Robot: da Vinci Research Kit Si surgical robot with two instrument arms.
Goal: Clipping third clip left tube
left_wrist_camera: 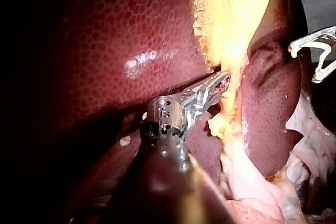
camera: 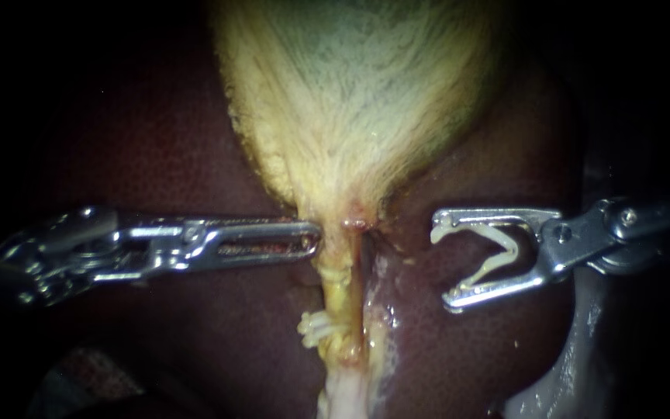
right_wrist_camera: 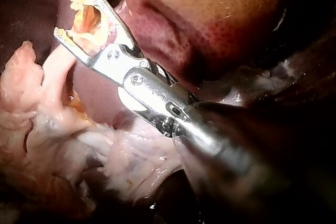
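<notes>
The liver [camera: 157,155] fills the endoscope view as a dark red-brown mass with a finely stippled, wet sheen. Over its upper middle lies the gallbladder [camera: 358,93], pale yellow-white and fibrous, wide above and narrowing downward to a thin neck. The left instrument [camera: 313,237] is bright steel and lies level across the view. Its long, slotted claw is pressed together, its tip pinching the left edge of the gallbladder's neck. The right instrument [camera: 442,265], also steel, points toward the view's left with its hooked claw spread wide. Both halves of that claw cradle the loaded clip [camera: 509,252], a white V-shaped piece with its mouth facing the tube. From the neck the left tube [camera: 337,291] hangs as a slim, yellowish, slightly lumpy cord. Its long axis runs straight down the view toward the lower edge, beside a paler glistening strip on its right. The tube sits just below the left instrument's tip, and a band of bare liver separates it from the loaded clip. Lower on the tube a small white set clip [camera: 318,329] crosses it, with its knobbly end jutting out to the view's left.
</notes>
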